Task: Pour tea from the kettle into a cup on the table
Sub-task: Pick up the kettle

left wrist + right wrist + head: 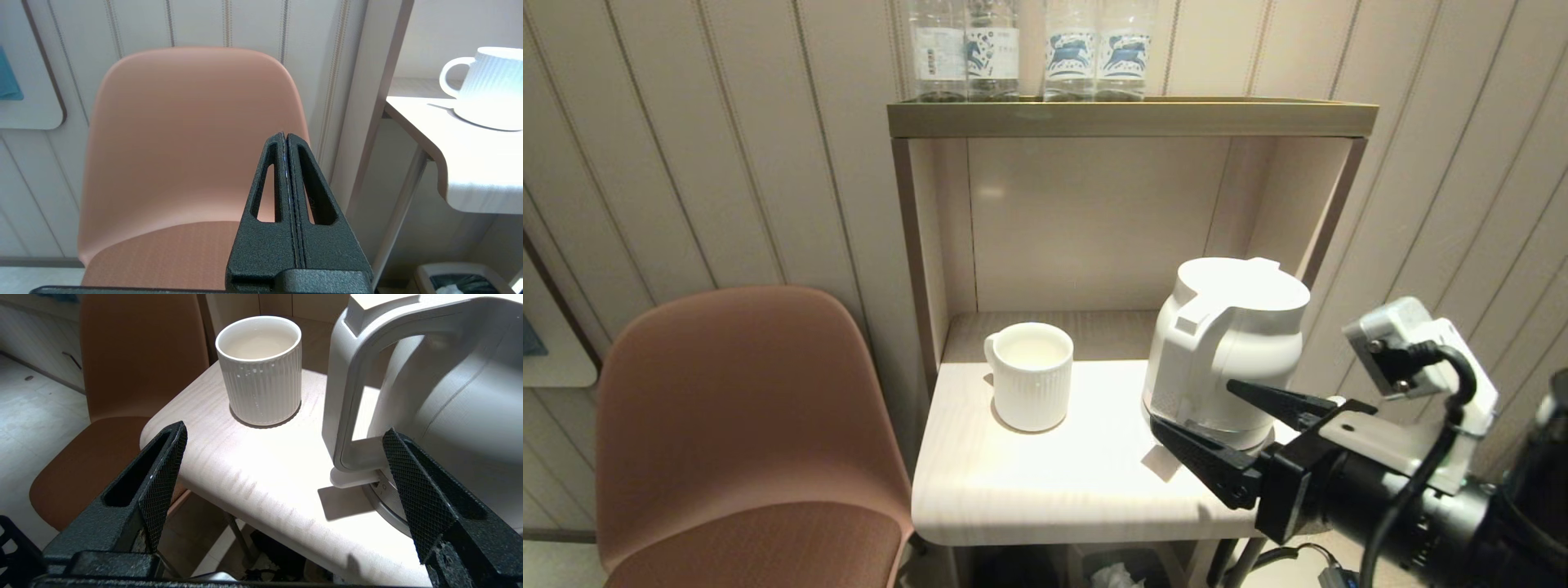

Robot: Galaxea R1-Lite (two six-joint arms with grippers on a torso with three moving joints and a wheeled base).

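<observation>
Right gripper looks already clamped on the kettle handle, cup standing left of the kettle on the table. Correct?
Not quite: the right gripper is open, short of the kettle handle, as the right wrist view shows. The cup does stand left of it on the table.

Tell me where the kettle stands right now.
In the head view the kettle stands upright at the table's right side, right of the cup, with the open right gripper at its base.

– Where's the kettle point(1223, 347)?
– Upright on the right side of the table point(1045, 474), white, lid closed, its big loop handle facing the front edge.
– And the cup point(1030, 374)?
– A ribbed white mug standing upright to the kettle's left, apart from it, small handle pointing left, pale inside.
</observation>
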